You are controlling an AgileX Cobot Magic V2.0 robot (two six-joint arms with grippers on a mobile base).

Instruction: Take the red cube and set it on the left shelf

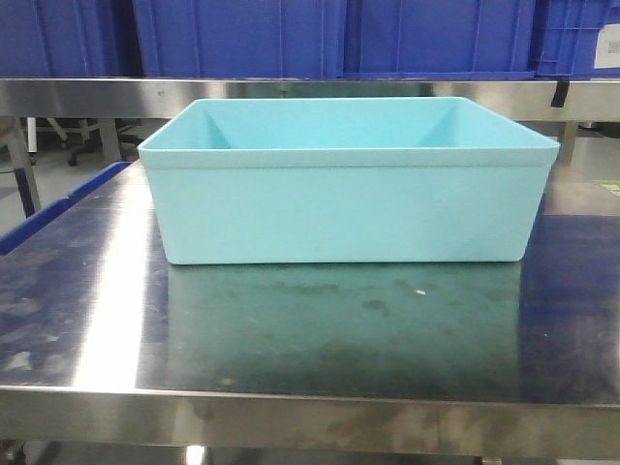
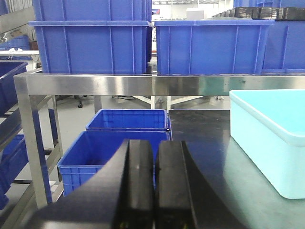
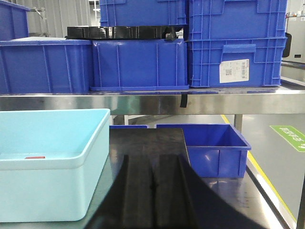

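Only a thin red sliver of the red cube shows, inside the light-blue bin, just above its near rim in the right wrist view. The front view shows the bin on the steel table, with the cube hidden by its wall. My left gripper is shut and empty, left of the bin over the table's left edge. To the bin's right, my right gripper is also shut, with nothing between its fingers. A steel shelf with blue crates spans the left of the left wrist view.
Blue crates line the steel shelf behind the table. More blue crates sit low beside the table's left end, and one is beyond its right end. A steel post stands at the left.
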